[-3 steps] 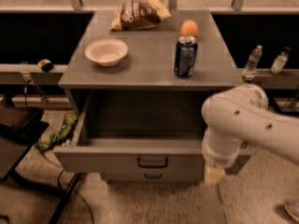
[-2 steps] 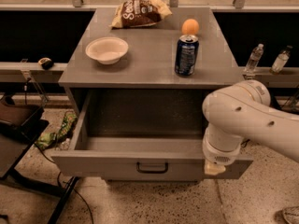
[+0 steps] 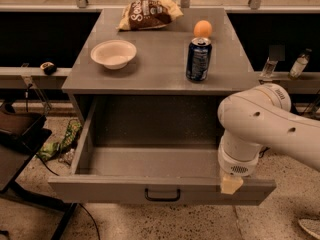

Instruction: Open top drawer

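Top drawer out, flat gray front, speckled box; claw at right rim, width cannot tell.

The robot arm hid the right wall of the top drawer and most of the gripper at its front's right end. The arm itself was cut off at the right edge
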`<state>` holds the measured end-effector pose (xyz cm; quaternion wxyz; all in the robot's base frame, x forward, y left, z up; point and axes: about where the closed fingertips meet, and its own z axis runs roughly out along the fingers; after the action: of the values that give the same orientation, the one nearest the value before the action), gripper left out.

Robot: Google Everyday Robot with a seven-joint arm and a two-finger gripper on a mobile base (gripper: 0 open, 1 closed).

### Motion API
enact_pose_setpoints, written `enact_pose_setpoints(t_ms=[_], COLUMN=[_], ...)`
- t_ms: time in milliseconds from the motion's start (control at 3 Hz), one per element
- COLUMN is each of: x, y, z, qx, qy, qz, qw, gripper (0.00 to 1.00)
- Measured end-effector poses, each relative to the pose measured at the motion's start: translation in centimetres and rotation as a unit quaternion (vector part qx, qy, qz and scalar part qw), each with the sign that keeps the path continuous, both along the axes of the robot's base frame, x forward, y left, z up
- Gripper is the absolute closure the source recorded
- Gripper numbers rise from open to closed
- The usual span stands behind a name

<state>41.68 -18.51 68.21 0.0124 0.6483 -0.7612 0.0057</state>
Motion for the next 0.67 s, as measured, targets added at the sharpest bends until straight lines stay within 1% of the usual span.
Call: enact_pose_setpoints(t_ms=[333,667], x=[-0.16,-0.82], y=[0.15,-0.10], z=[-0.25,-0.28], qx=[0.005,0.004], qy=[0.001,0.004], qz=[0.000,0.000], qw=[1.0000,1.0000], gripper=[1.00,1.00])
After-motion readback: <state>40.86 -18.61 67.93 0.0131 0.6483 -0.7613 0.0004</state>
